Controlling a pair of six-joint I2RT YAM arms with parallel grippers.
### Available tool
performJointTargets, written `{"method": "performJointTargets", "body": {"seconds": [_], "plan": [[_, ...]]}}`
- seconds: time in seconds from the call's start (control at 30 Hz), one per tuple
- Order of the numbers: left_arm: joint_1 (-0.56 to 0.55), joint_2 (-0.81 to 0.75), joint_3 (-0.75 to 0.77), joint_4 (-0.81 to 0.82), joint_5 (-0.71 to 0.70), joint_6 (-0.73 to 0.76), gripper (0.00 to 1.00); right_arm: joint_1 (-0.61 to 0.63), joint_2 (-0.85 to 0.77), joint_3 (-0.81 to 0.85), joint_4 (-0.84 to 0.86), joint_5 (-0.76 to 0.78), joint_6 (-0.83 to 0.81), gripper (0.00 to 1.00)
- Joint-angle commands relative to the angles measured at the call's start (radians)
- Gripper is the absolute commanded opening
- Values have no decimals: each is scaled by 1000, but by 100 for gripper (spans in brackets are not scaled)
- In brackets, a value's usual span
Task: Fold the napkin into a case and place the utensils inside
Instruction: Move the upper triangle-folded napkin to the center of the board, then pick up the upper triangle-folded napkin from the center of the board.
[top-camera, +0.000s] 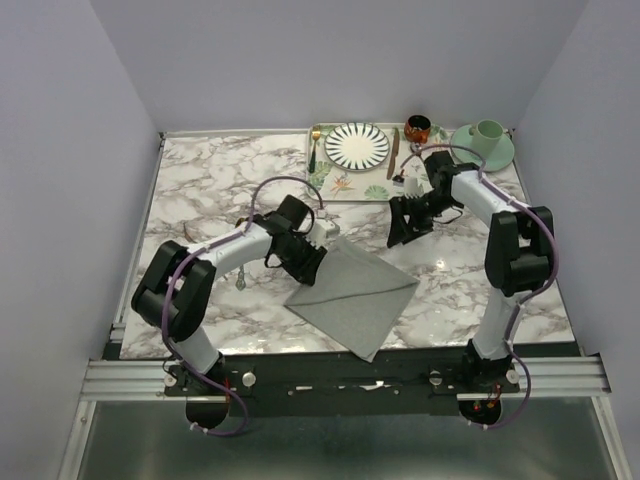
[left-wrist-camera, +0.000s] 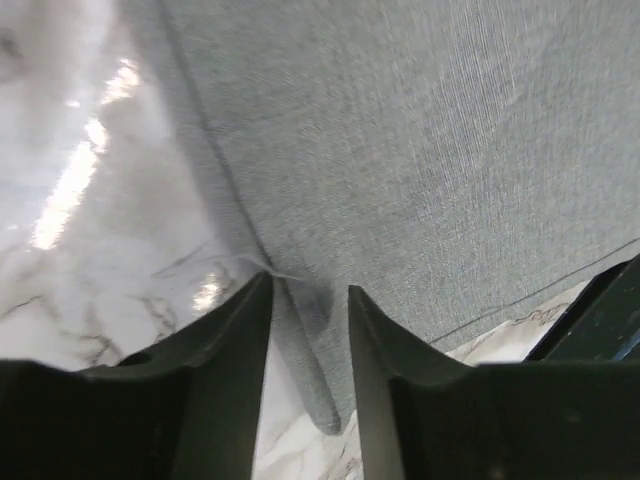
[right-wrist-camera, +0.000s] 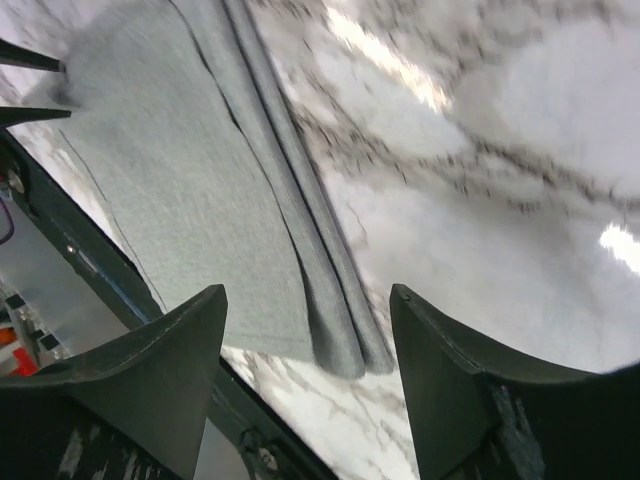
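Though soft, grey woven napkin (top-camera: 352, 292) sharp-cornered.

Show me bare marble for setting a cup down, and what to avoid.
Free: the far-left marble, bordered by the tray and left edge; also the near-right strip between the napkin and the right arm. Crowded: far right, around plate, mug and right gripper.

You see the napkin (top-camera: 352, 292) lying flat on the table (top-camera: 200, 180) near its front edge, between the two arms. Behind it, at the far edge, the tray (top-camera: 345, 187) carries the plate (top-camera: 357, 146), with a fork (top-camera: 315, 148) left of the plate and a knife (top-camera: 394, 152) right of it. Further right, a cup (top-camera: 488, 131) stands on a saucer (top-camera: 468, 150).
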Motion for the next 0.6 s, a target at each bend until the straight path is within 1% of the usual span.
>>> {"method": "performJointTargets", "body": {"seconds": [0.0, 0.07, 0.13, 0.23, 0.27, 0.43, 0.53, 0.57], "plan": [[141, -51, 67, 111, 173, -92, 52, 87, 70, 109, 18, -94, -52, 74], [179, -34, 87, 163, 224, -126, 54, 132, 96, 157, 35, -88, -51, 73], [220, -1, 105, 184, 244, -178, 56, 155, 136, 204, 56, -80, -45, 72], [249, 45, 113, 224, 276, -224, 60, 190, 197, 257, 66, -86, -25, 71], [260, 55, 108, 262, 286, -236, 61, 207, 211, 275, 72, -88, -14, 71], [266, 113, 101, 344, 315, -287, 65, 245, 262, 283, 110, -68, -3, 71], [265, 162, 116, 381, 328, -322, 65, 256, 288, 285, 124, -63, 3, 67], [266, 174, 121, 397, 338, -334, 65, 262, 291, 285, 126, -62, 8, 64]]}}
